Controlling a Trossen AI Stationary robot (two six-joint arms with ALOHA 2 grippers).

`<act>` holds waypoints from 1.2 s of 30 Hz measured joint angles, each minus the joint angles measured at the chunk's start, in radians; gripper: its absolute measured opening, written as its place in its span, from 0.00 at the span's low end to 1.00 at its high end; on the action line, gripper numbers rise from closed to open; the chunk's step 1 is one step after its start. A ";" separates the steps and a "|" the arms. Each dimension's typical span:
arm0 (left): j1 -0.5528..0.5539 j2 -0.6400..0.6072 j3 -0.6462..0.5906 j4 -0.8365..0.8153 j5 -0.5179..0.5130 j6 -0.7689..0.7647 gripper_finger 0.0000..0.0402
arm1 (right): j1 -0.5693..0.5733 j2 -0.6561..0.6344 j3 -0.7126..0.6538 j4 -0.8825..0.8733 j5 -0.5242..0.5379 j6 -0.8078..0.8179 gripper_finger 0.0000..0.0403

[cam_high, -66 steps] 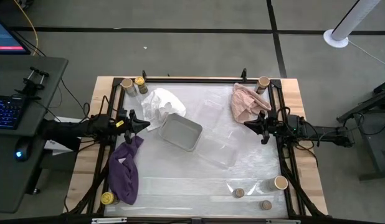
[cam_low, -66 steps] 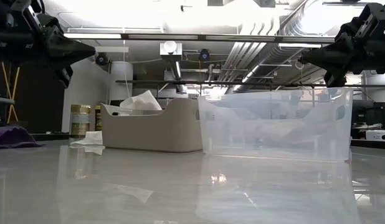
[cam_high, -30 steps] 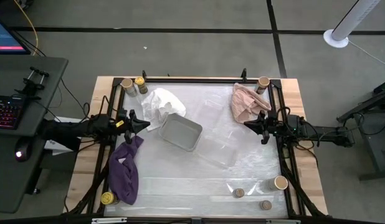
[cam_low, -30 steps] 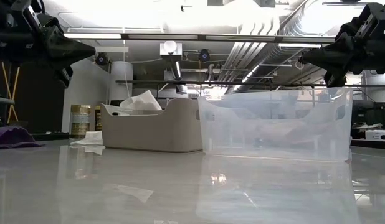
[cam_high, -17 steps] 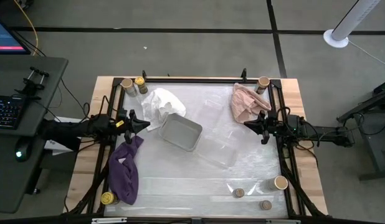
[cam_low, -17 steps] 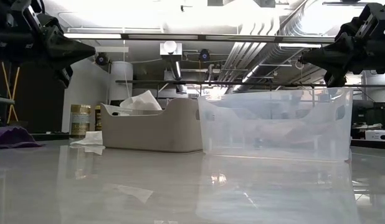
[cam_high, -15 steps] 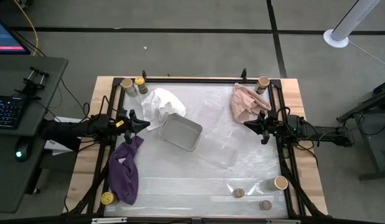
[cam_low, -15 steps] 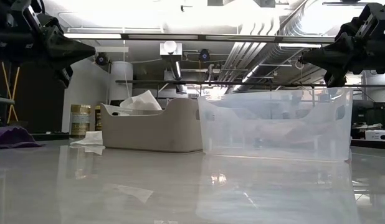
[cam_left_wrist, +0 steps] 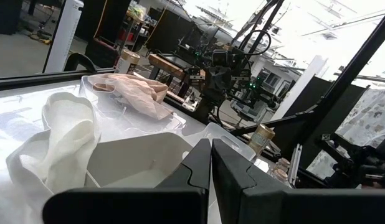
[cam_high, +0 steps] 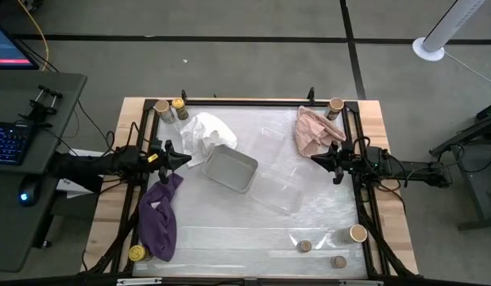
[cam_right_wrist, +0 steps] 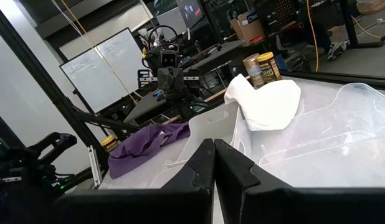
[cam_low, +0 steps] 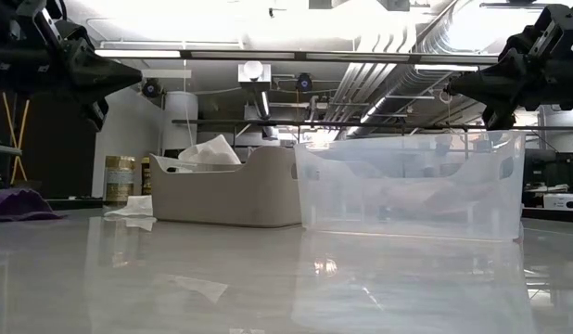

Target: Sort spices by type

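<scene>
Overhead, seven small round spice jars sit at the corners of a glossy white surface (cam_high: 230,230): two upper left (cam_high: 171,108), one upper right (cam_high: 335,106), one yellow-lidded lower left (cam_high: 137,253), three lower right (cam_high: 334,243). A grey rectangular plastic basket (cam_high: 230,168) lies near centre. The left end effector (cam_high: 184,158) at mid-left and right end effector (cam_high: 315,158) at mid-right are both closed and empty.

The counter (cam_high: 253,230) has a glossy, smooth sheet on top that mirrors the room, edged in bare pale wood. A matt grey basket (cam_high: 230,168) sits beside a clear plastic bin (cam_high: 279,191), with soft crumpled cloths in white (cam_high: 204,133), pink (cam_high: 312,131) and purple (cam_high: 158,218).
</scene>
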 joint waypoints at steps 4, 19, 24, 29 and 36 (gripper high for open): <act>0.000 0.000 0.000 0.000 0.000 0.000 0.01 | 0.000 0.000 0.000 0.000 0.008 -0.032 0.00; 0.000 0.000 0.000 0.000 0.000 0.000 0.01 | 0.000 0.098 0.033 0.685 0.403 0.347 0.00; 0.000 0.000 0.000 0.000 0.000 0.000 0.01 | 0.000 0.294 0.304 0.615 0.305 0.184 0.00; 0.000 0.000 0.000 0.000 0.000 0.000 0.01 | 0.000 0.535 0.729 -0.001 0.286 0.048 0.00; 0.000 0.000 0.000 0.000 0.000 0.000 0.01 | 0.000 0.895 1.284 -0.905 0.251 0.181 0.18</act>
